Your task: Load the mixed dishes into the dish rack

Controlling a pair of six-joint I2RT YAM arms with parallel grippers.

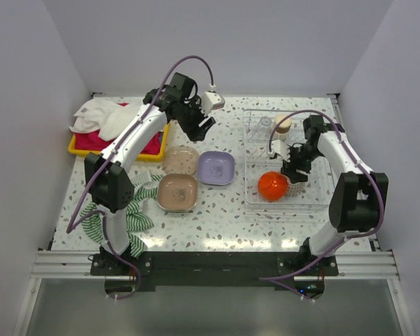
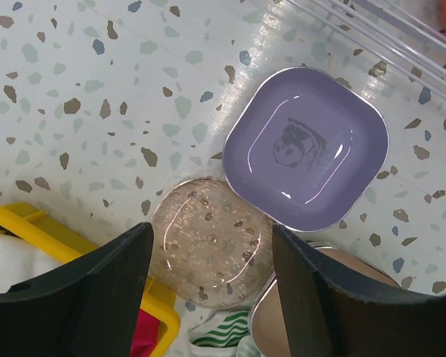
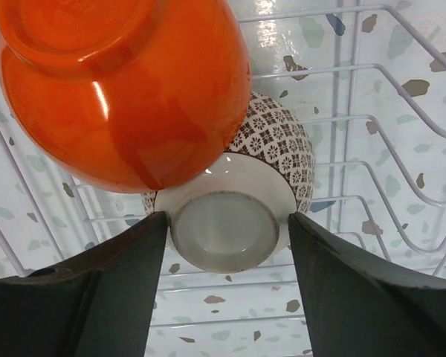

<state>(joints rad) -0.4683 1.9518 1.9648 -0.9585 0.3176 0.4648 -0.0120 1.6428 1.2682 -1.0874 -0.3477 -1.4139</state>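
The dish rack (image 1: 320,190) stands at the right. In it are an upside-down glossy orange bowl (image 1: 272,185), a beige cup (image 1: 283,124) and a small clear glass (image 1: 265,122). My right gripper (image 1: 294,170) is open inside the rack. Its fingers closely straddle the foot of an upturned patterned brown-and-white bowl (image 3: 230,216), which leans under the orange bowl (image 3: 126,89). On the table lie a translucent tan plate (image 1: 180,159), a lilac plate (image 1: 216,168) and a brown plate (image 1: 177,192). My left gripper (image 1: 196,124) is open and empty, high above the tan plate (image 2: 212,249), beside the lilac plate (image 2: 306,149).
A yellow tray (image 1: 151,152) with white and red towels (image 1: 101,119) sits at the back left. A green striped cloth (image 1: 136,217) lies by the left arm's base, partly under the brown plate. Rack wires (image 3: 386,134) rise to the right of the bowls.
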